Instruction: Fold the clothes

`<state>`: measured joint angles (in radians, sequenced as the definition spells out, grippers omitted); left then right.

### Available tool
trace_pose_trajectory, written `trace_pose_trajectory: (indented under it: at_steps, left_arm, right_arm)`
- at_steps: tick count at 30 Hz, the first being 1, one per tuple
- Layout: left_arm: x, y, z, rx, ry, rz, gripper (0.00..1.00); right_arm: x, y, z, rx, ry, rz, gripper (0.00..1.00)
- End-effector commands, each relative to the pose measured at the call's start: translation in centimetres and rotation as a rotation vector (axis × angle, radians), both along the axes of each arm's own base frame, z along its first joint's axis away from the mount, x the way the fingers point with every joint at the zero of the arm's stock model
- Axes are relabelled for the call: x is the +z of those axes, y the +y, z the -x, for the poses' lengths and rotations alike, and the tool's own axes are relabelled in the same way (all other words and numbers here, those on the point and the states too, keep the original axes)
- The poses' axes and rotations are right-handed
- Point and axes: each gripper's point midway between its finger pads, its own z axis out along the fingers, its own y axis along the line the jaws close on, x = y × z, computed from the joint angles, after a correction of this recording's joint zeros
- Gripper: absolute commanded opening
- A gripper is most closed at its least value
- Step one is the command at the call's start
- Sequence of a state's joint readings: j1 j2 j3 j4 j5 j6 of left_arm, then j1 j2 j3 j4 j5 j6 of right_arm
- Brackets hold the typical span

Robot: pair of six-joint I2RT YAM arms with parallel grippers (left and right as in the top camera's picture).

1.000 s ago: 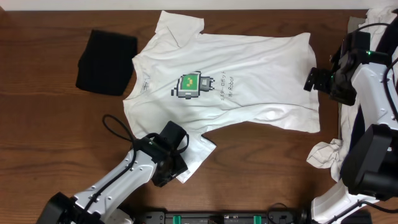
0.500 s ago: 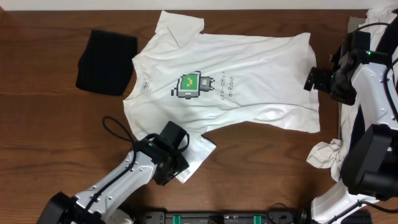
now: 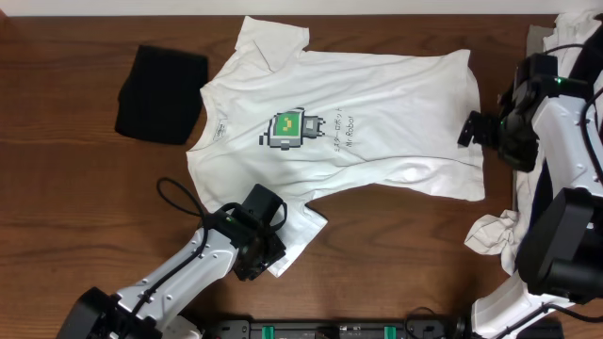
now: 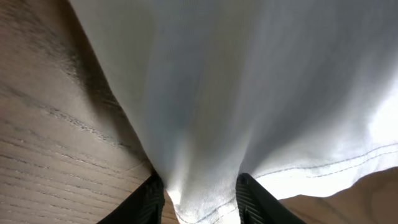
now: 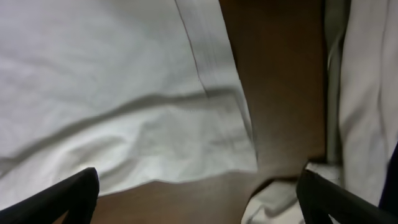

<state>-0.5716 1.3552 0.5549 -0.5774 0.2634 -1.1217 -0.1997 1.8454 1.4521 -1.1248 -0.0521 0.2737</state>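
Overhead, the white T-shirt point(image 3: 377, 104) lies spread flat, print point(image 3: 294, 130) up, across the middle of the table point(image 3: 75, 207), collar toward the left and hem point(image 3: 474, 122) toward the right. My left pincer point(image 3: 267, 247) sits at the near sleeve point(image 3: 300, 226), right on its outer edge. The left wrist view shows my fingers point(image 4: 152, 199) standing narrow with a ridge of white sleeve cloth bunched between them, touching both; the stitched sleeve edge point(image 4: 348, 163) runs off to the right and bare wood lies to the left.

My right pincer point(image 3: 468, 127) hangs just beside the hem, at the shirt's right edge, jaws spread wide and holding nothing. From the right wrist, the hem corner point(image 5: 239, 149) lies flat on the wood, a narrow strip of bare table beside it, then other white cloth point(image 5: 367, 93) close on the far side.

A folded black garment point(image 3: 160, 94) rests near the collar, its right edge touching or just under the shirt's shoulder. A heap of white fabric point(image 3: 495, 234) crowds the table's right side beneath my right arm. Open wood lies along the front left and between the near sleeve and the heap.
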Motion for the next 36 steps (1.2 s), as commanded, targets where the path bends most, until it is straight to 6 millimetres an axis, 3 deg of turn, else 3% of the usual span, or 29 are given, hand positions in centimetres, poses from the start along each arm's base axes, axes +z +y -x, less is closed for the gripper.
trace_pose_trajectory:
  at_steps: [1,10,17,21,25,32,34,36]
  left_arm:
    - [-1.0,0.6,0.8,-0.012,0.028,-0.03,0.4]
    - [-1.0,0.6,0.7,-0.023,0.023,-0.027,0.4]
    - [-1.0,0.5,0.7,-0.023,0.02,-0.026,0.4]
    - [-1.0,0.5,0.7,-0.024,0.02,-0.026,0.41]
    - [-0.9,0.4,0.7,-0.04,0.021,-0.019,0.39]
    - [-0.1,0.3,1.0,-0.135,0.018,-0.005,0.11]
    - [0.3,0.5,1.1,-0.17,0.023,-0.012,0.06]
    - [0.8,1.1,1.4,-0.204,0.04,-0.034,0.06]
  right_arm:
    - [-1.5,0.2,1.6,-0.085,0.066,-0.015,0.99]
    - [-6.3,0.2,4.1,-0.086,0.106,0.008,0.99]
    - [-8.6,-0.2,4.7,-0.087,0.084,0.038,0.87]
    - [-9.8,-0.5,4.9,-0.088,0.066,0.06,0.86]
    - [-10.1,-0.5,4.9,-0.088,0.059,0.062,0.64]
    - [-10.1,-0.4,5.0,-0.084,0.063,0.061,0.08]
    - [-10.1,-0.4,5.1,-0.084,0.065,0.061,0.01]
    - [-10.1,-0.4,5.1,-0.084,0.066,0.061,0.01]
